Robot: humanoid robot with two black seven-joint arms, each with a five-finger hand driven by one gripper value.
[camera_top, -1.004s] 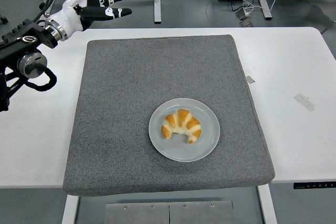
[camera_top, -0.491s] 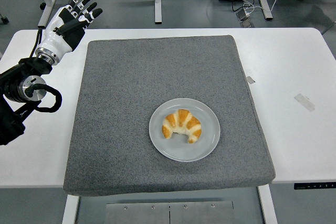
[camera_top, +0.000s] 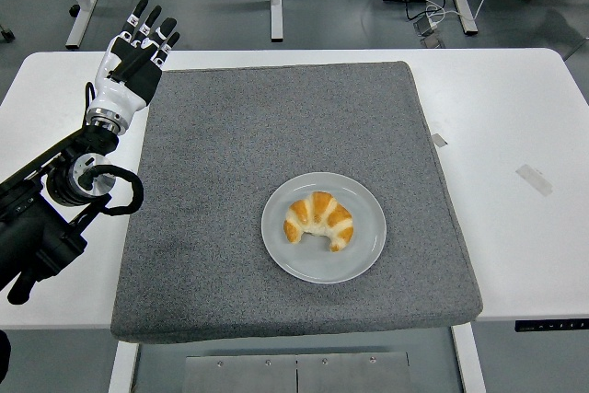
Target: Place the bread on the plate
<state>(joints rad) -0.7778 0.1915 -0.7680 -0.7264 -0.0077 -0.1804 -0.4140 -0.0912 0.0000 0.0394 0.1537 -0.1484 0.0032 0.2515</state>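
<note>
A golden croissant lies on a pale grey plate in the near middle of a grey mat. My left hand is at the mat's far left corner, well away from the plate. Its fingers are spread, pointing away and up, and it holds nothing. The left arm runs down along the mat's left side. My right arm does not show.
The mat covers almost half of the white table. Two small pieces of tape lie on the table right of the mat. Table legs and cables stand on the floor beyond the far edge.
My left hand has turned from pointing right to pointing away, and has moved down and in toward the mat's far left corner. The croissant and plate have not moved.
</note>
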